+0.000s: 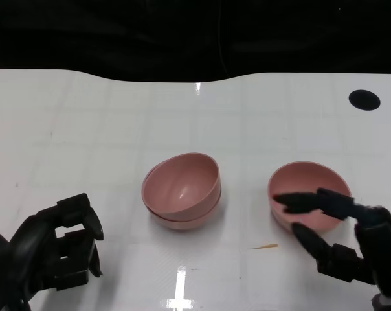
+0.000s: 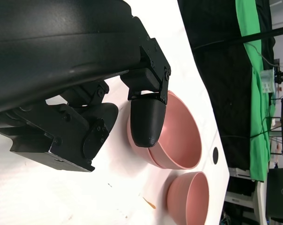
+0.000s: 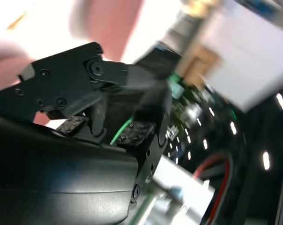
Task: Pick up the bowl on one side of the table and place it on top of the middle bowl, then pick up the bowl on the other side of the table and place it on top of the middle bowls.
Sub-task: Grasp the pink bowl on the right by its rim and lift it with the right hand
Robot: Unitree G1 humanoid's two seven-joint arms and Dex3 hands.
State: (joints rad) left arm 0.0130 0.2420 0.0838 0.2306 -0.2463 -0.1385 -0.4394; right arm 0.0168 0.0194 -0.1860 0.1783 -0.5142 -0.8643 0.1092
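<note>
Two pink bowls sit nested as a stack (image 1: 181, 191) in the middle of the white table (image 1: 85, 129); the left wrist view shows the stack (image 2: 179, 136) too. A single pink bowl (image 1: 309, 191) stands to the stack's right, also seen as the single bowl (image 2: 190, 197) from the left wrist. My right hand (image 1: 338, 236) is in the air, well above this bowl's rim, with fingers spread, not yet around the wall. It grips nothing. My left hand (image 1: 59, 249) hangs at the lower left, fingers bent but apart, holding nothing, well clear of the stack.
A black round hole (image 1: 364, 99) marks the table's far right. A small orange scrap (image 1: 265, 246) lies on the table in front of the right bowl. The table's far edge meets a dark background. The right wrist view is blurred, with only a pink smear of bowl (image 3: 108, 23).
</note>
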